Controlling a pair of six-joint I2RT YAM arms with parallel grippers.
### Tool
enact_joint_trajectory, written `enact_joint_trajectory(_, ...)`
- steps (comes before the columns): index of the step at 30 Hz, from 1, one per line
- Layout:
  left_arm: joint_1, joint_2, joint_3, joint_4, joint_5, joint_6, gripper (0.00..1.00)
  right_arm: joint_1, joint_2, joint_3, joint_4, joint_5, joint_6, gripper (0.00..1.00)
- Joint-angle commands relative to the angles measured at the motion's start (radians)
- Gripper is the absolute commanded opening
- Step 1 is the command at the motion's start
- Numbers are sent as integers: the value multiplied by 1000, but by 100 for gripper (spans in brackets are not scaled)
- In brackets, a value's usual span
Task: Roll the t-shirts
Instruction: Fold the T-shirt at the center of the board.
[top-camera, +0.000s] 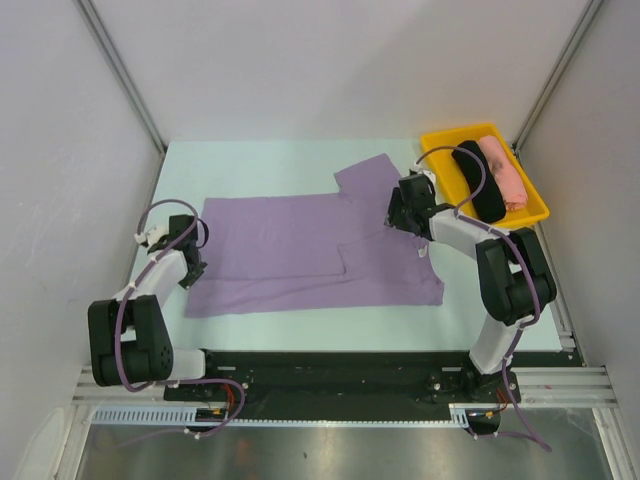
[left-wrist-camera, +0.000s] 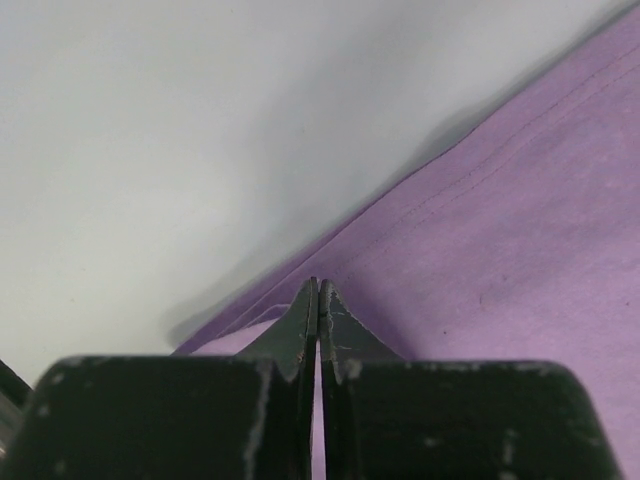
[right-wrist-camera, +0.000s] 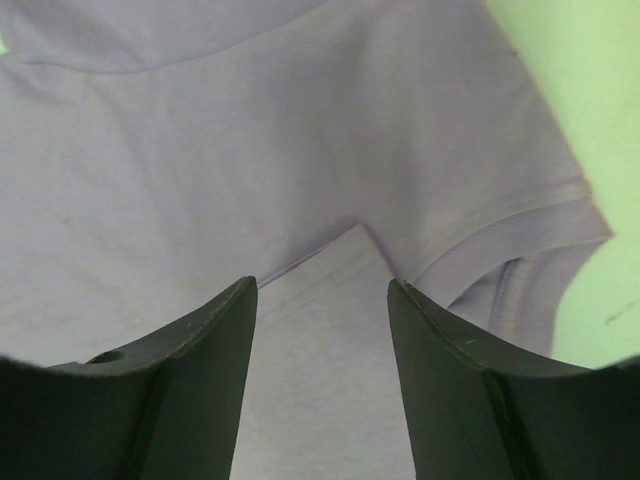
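The lavender t-shirt lies spread flat on the table, hem to the left and neck to the right, with a small white label near the neck. One sleeve points toward the back. My left gripper is at the hem's left edge. In the left wrist view its jaws are pressed together with the hem of the t-shirt pinched at the tips. My right gripper hovers open over the back sleeve and shoulder. In the right wrist view its fingers straddle a fold of the t-shirt with nothing gripped.
A yellow tray at the back right holds a black cloth bundle and a pink one, close behind my right arm. Pale table surface shows around the shirt. White walls enclose the table on three sides.
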Motion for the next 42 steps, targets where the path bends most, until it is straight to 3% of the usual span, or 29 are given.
enact_joint_trajectory(1, -5, -26, 0, 27, 17, 26, 0, -13, 33, 1, 20, 75, -34, 58)
enact_joint_trajectory(9, -5, -20, -9, 42, 35, 23, 1, -28, 113, 1, 86, 21, -34, 53)
enact_joint_trajectory(15, -5, -25, -11, 48, 43, 27, 7, -27, 113, 1, 82, 25, -28, 50)
enact_joint_trajectory(18, -6, -17, -9, 47, 46, 27, 9, -22, 110, 1, 80, 20, -25, 40)
enact_joint_trajectory(26, -6, -3, -15, 50, 52, 29, 11, -14, 93, 1, 62, 26, -25, 35)
enact_joint_trajectory(36, -6, -6, -19, 50, 57, 30, 11, -8, 64, 1, 45, 31, -26, 11)
enact_joint_trajectory(42, -8, -2, -20, 44, 57, 29, 9, -8, 41, 1, 33, 37, -31, 4)
